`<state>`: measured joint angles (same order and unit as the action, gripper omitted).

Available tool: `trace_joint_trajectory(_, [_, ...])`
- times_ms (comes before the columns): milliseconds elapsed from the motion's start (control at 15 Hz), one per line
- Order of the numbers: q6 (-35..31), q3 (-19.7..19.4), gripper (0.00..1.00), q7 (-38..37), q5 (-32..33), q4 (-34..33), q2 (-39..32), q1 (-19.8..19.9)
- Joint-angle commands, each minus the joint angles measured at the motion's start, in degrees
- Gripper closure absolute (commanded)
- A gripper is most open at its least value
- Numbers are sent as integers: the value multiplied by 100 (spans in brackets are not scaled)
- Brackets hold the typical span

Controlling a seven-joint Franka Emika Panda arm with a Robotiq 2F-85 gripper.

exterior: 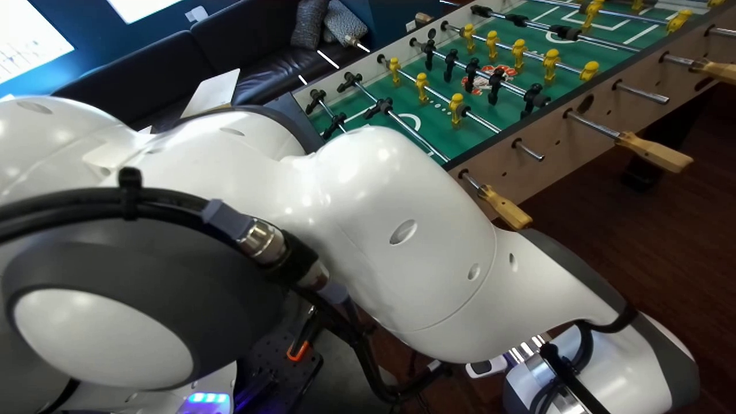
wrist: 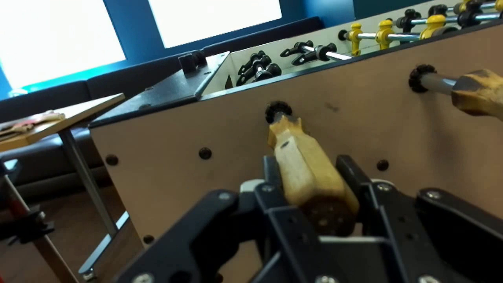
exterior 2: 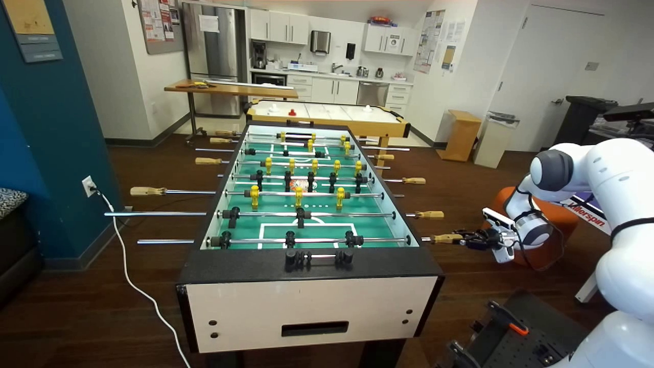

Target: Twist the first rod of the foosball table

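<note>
Right up close, the gripper (wrist: 308, 169) clutched a wooden handle (wrist: 312, 175), its fingers (wrist: 354, 175) snug along both sides! In the wrist view that handle jutted from the side of the foosball table (wrist: 235, 145), the one nearest the end, with the next handle (wrist: 477, 94) poking out to the right. Over in an exterior view, the white arm (exterior: 368, 201) sprawled across the foreground, green field (exterior: 402, 96) and dark couch (exterior: 144, 80) beyond. And in an exterior view, the arm stretched to that end rod (exterior 2: 322, 240), black players (exterior 2: 290, 238) strung along it.
</note>
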<state>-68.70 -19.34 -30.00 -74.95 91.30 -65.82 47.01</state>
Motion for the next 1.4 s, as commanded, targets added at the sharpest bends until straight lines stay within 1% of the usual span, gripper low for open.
trace_joint_trajectory(0, [12,-18,84,281,-7,5,1,-5])
trace_joint_trajectory(67, [18,-16,59,354,-3,7,0,-4])
trace_joint_trajectory(333, [19,-15,59,354,-3,6,-1,-5])
trace_joint_trajectory(400, [16,-12,84,539,25,-9,0,-1])
trace_joint_trajectory(533, [-139,-22,84,1282,28,-10,41,-13])
trace_joint_trajectory(933, [-278,-31,84,3149,68,29,90,-23])
trace_joint_trajectory(1267, [-294,23,84,4602,-38,71,132,90])
trace_joint_trajectory(1333, [-331,56,84,4828,-161,110,147,136])
